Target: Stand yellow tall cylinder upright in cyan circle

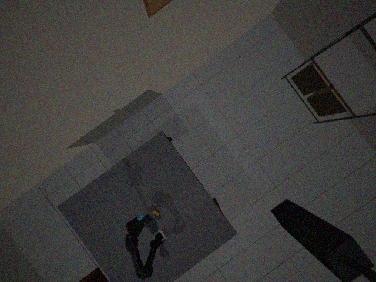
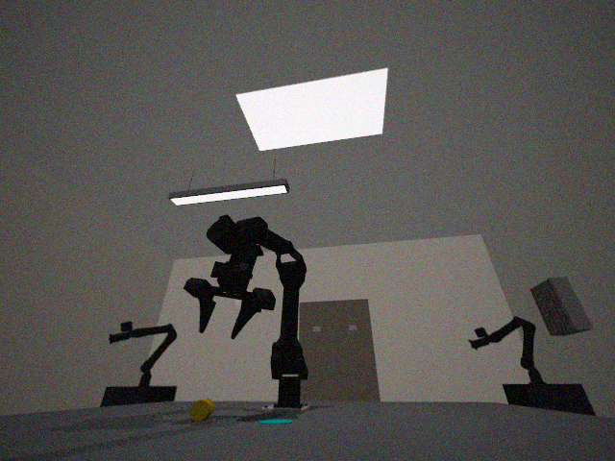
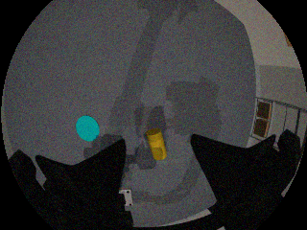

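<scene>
The yellow tall cylinder (image 1: 155,212) (image 2: 202,409) (image 3: 156,145) lies on its side on the grey table (image 1: 100,200) (image 2: 447,436). The cyan circle (image 1: 141,217) (image 2: 275,421) (image 3: 87,128) is a flat mark on the table a short way from the cylinder. My gripper (image 2: 222,328) (image 3: 159,142) is open and empty. It hangs high above the table, fingers pointing down, roughly over the cylinder. In the wrist view the cylinder shows between the two dark fingers, far below.
The arm's base (image 2: 289,392) stands on the table just behind the circle. Two other dark arms (image 2: 143,347) (image 2: 511,337) stand on pedestals far behind. A grey box (image 2: 560,305) shows at the right.
</scene>
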`<move>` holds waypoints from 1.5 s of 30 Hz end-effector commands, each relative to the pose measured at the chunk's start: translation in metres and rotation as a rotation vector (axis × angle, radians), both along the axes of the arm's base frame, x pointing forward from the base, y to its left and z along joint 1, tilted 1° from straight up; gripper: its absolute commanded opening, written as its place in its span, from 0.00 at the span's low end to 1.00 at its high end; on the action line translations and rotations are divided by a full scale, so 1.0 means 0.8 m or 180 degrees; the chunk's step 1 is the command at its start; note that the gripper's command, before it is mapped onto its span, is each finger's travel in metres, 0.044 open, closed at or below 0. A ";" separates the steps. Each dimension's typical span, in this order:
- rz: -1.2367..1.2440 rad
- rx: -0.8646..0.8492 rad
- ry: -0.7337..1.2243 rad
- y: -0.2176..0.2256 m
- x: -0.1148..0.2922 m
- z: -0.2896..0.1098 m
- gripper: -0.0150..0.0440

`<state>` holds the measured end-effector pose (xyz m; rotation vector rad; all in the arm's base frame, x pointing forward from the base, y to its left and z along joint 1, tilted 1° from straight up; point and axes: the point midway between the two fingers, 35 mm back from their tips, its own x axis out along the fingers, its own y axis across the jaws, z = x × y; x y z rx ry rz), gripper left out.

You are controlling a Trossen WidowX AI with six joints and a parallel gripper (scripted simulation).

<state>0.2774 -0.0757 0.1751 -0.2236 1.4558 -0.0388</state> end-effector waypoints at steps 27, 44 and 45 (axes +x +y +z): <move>0.0653 0.0486 0.0314 -0.048 -0.049 -0.158 0.73; 0.0653 0.0485 0.0313 -0.050 -0.047 -0.141 0.43; 0.0653 0.0485 0.0313 -0.050 -0.046 -0.137 0.43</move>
